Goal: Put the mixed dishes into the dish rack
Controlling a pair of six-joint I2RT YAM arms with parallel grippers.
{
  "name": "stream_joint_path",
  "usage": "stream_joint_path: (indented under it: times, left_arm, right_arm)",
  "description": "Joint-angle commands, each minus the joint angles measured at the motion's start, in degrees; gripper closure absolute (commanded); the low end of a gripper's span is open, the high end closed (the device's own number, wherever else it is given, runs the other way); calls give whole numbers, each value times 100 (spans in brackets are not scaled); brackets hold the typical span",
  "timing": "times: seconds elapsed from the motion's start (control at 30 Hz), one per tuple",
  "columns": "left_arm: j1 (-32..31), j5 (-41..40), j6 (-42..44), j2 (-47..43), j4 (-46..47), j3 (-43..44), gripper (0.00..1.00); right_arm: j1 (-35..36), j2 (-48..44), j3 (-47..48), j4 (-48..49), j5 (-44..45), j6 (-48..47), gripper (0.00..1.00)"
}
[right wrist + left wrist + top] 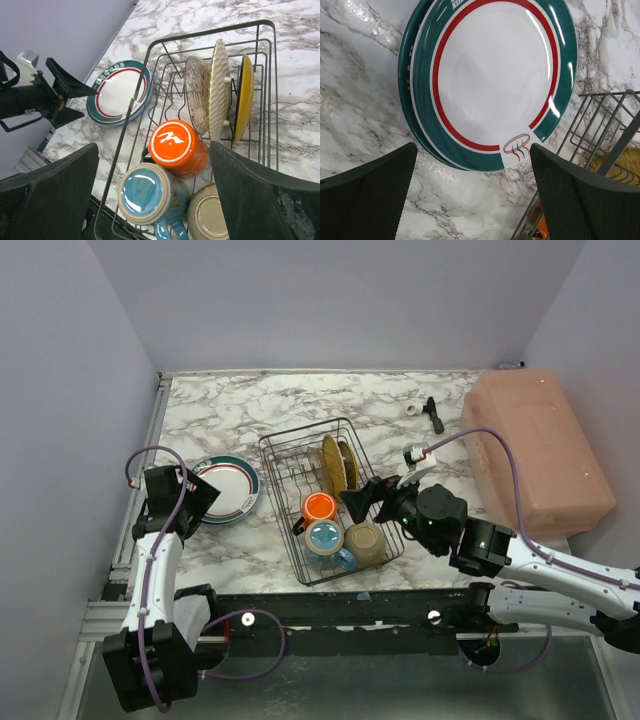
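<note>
The black wire dish rack (274, 446) stands mid-table. In it, upside down, are an orange mug (319, 507), a blue mug (324, 538) and a bowl (366, 541); several plates stand upright on the tines (338, 462). They show in the right wrist view too: orange mug (176, 145), blue mug (145, 192), bowl (212, 215), upright plates (220, 87). A green-rimmed white plate (227, 488) lies on another plate left of the rack (495, 75). My left gripper (192, 496) is open, above that plate's left edge. My right gripper (362, 500) is open above the rack's near right.
A large pink box (535, 450) stands at the right. A small black tool (433, 414) and a small white item (412, 408) lie at the back. The rack's wire corner (600, 130) is close to the left gripper's right finger.
</note>
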Motion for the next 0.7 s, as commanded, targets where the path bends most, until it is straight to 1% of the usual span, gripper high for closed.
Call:
stream_joint_path:
  times: [0.0, 0.13, 0.23, 0.4, 0.67]
  left_arm:
    - [52, 5, -259, 32, 301, -169, 6]
    - [60, -148, -338, 112, 297, -280, 6]
    - [57, -103, -333, 261, 410, -294, 7]
    - [50, 57, -416, 428, 516, -357, 9]
    - [56, 1, -454, 484, 719, -535, 15]
  right_arm:
    - [27, -125, -78, 53, 207, -19, 5]
    - [24, -83, -60, 55, 219, -18, 5]
    - [27, -49, -40, 61, 165, 23, 5]
    - [23, -14, -55, 105, 114, 43, 5]
    - [30, -111, -104, 107, 114, 82, 5]
